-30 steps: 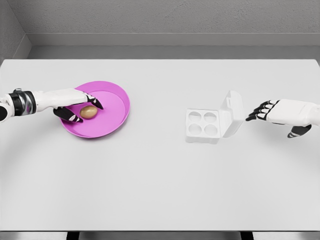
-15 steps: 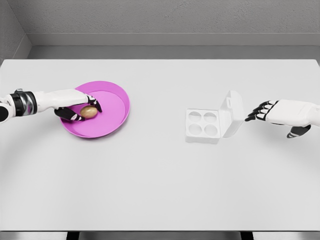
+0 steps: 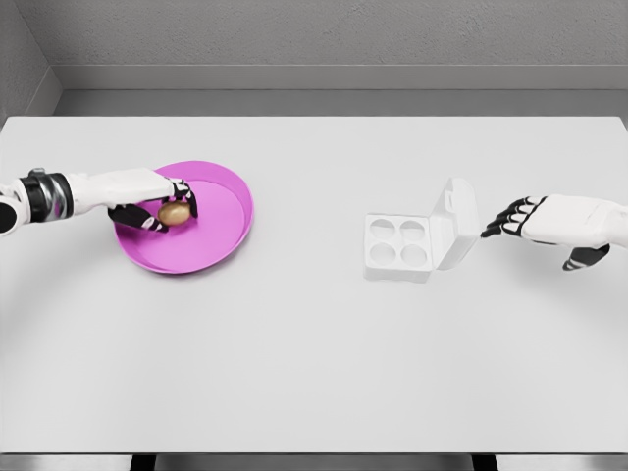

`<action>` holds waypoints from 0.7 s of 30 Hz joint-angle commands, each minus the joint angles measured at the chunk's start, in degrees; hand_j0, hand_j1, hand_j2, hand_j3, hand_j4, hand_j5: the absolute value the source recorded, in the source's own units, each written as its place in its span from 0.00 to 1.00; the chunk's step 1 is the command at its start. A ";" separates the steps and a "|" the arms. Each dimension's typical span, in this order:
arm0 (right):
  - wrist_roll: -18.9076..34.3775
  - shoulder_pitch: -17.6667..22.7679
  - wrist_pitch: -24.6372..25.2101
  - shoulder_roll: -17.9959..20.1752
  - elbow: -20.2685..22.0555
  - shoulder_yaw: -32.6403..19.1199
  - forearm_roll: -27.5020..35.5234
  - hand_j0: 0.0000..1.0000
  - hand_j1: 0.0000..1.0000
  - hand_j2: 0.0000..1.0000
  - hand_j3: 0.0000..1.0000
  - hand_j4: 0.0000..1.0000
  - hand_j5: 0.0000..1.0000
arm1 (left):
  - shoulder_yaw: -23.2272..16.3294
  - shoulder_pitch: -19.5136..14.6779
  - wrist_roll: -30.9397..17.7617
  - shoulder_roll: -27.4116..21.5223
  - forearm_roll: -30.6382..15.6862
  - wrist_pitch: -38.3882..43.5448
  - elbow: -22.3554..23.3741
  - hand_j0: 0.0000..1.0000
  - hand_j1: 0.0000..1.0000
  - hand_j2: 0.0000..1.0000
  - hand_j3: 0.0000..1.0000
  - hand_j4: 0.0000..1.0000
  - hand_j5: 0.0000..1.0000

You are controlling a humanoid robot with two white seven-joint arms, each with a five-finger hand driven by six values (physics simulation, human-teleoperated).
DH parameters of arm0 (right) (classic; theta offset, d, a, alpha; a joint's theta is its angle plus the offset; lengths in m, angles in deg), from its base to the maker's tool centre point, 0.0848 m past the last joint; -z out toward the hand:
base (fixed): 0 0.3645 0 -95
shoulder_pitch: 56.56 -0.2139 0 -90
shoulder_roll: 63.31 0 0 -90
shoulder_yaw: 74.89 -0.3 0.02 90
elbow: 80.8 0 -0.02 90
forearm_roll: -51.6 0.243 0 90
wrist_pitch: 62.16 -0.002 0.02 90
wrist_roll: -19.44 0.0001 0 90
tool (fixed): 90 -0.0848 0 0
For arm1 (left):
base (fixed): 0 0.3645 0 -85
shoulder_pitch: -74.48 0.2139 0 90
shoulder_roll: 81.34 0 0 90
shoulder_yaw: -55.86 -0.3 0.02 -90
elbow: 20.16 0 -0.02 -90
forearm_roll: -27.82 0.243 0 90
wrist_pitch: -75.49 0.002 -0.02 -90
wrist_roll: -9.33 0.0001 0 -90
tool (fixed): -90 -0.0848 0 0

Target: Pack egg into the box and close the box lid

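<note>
So the left hand is over the pink plate at the left of the frame, fingers curled round the brown egg. The white box sits right of centre on the desk, lid standing open. The right hand hovers just beside the lid, fingers loosely spread, holding nothing.

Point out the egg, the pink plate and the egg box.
egg [image 3: 175,212], head view, middle of its brown shell, between the left hand's fingers.
pink plate [image 3: 221,211], head view, bare floor right of the egg.
egg box [image 3: 399,241], head view, tray centre between the four cups.
</note>
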 commanded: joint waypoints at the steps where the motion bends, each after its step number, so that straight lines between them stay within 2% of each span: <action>1: -0.02 0.00 0.13 0.08 0.02 -0.03 0.25 1.00 1.00 1.00 1.00 1.00 1.00 | 0.06 0.00 -0.01 -0.05 -0.54 0.14 -0.56 0.35 0.35 0.35 0.35 0.35 0.35; 4: -0.02 0.09 0.13 0.08 0.02 -0.03 0.25 1.00 1.00 1.00 1.00 1.00 1.00 | -0.02 -0.53 -0.01 0.31 -0.54 0.14 -0.92 0.35 0.35 0.35 0.35 0.35 0.35; 11: -0.02 0.09 0.13 0.08 0.20 -0.03 0.25 1.00 1.00 1.00 1.00 1.00 1.00 | -0.46 -1.85 -1.24 7.95 -0.45 0.14 -1.18 0.35 0.35 0.35 0.35 0.35 0.35; 16: -0.02 0.09 0.13 0.08 0.55 0.06 0.25 1.00 1.00 1.00 1.00 1.00 1.00 | -0.55 -3.08 -1.33 11.64 -0.36 0.14 -1.18 0.35 0.35 0.35 0.35 0.35 0.35; 19: -0.02 0.09 0.13 0.08 0.55 -0.03 0.25 1.00 1.00 1.00 1.00 1.00 1.00 | -3.19 -4.92 -1.33 14.02 -0.28 0.14 -1.09 0.35 0.35 0.35 0.35 0.35 0.35; 21: -0.02 0.09 0.13 0.08 0.64 -0.03 0.25 1.00 1.00 1.00 1.00 1.00 1.00 | -3.36 -5.80 -1.33 15.42 -0.28 0.14 -1.09 0.35 0.35 0.35 0.35 0.35 0.35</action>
